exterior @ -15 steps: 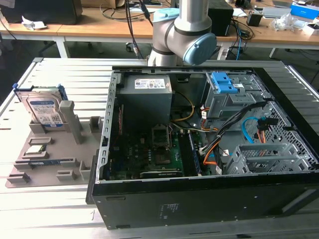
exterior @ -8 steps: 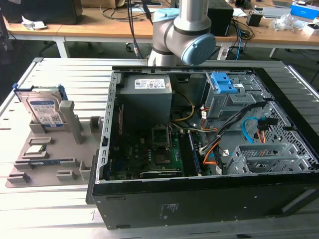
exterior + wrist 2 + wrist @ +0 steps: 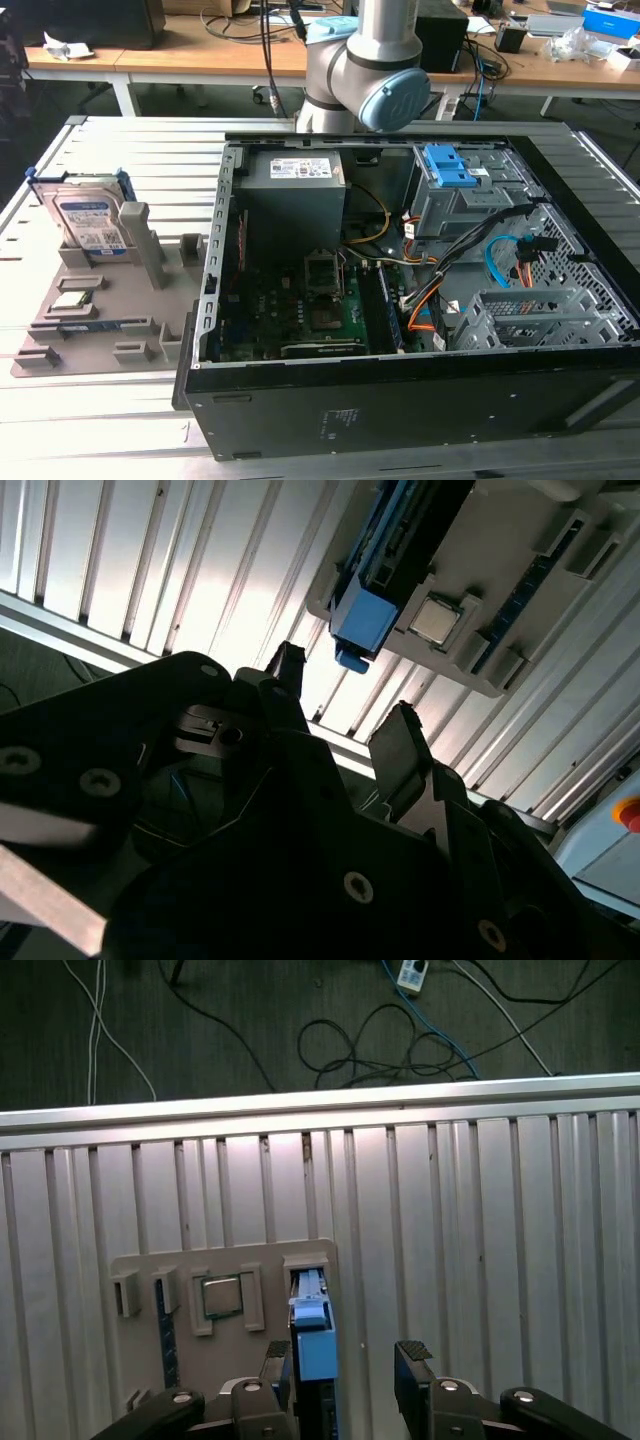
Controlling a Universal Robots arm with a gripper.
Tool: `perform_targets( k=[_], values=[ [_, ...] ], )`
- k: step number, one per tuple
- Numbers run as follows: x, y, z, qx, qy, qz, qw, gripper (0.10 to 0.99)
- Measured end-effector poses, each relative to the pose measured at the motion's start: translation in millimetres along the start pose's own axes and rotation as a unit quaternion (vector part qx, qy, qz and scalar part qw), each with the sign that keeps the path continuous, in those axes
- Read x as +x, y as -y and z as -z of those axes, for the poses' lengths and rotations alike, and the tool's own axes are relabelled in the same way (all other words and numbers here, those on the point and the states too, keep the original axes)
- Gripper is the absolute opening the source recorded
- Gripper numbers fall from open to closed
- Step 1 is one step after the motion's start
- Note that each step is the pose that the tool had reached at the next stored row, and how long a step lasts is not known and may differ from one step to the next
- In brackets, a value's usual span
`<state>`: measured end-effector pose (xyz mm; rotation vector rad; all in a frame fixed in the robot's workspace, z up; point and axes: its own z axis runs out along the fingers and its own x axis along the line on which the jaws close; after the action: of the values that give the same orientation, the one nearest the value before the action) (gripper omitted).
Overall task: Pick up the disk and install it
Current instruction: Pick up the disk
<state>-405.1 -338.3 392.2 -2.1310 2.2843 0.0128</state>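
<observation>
Disk and gripper: my gripper [image 3: 345,1355] hangs off past the disk's end, its 2 fingers apart and empty; the disk's edge sits close to 1 finger, not centred.
Step in hand: approach for the pick. I judge the jaws should be centred across the blue frame and squared to its flat faces.
Holder: the grey holder [image 3: 130,300] keeps the disk upright on edge, at the exterior view's left.
Case: the open computer case [image 3: 400,420] stands beside the holder, with its drive bay [image 3: 450,180] well apart from the disk.

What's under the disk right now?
The disk stands on edge in a slot of the grey fixture tray, which lies on the slatted metal table. The slot walls cover its lower edge, so its seating cannot be seen.
</observation>
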Motion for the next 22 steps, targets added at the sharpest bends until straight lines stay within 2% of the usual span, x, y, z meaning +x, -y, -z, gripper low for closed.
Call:
perform_targets(
  k=[9,15,19,22],
  values=[
    [-0.5,0.0,-1.2,-0.0001,0.0000,0.000,1.0000,0.541],
    [-0.3,0.0,-7.7,0.0000,-0.0005,0.000,1.0000,0.541],
    [0.7,0.5,-8.9,0.0005,-0.0078,-0.002,1.0000,0.541],
    [0.7,1.2,-10.0,0.0009,-0.0112,-0.009,0.9999,0.541]
  ],
)
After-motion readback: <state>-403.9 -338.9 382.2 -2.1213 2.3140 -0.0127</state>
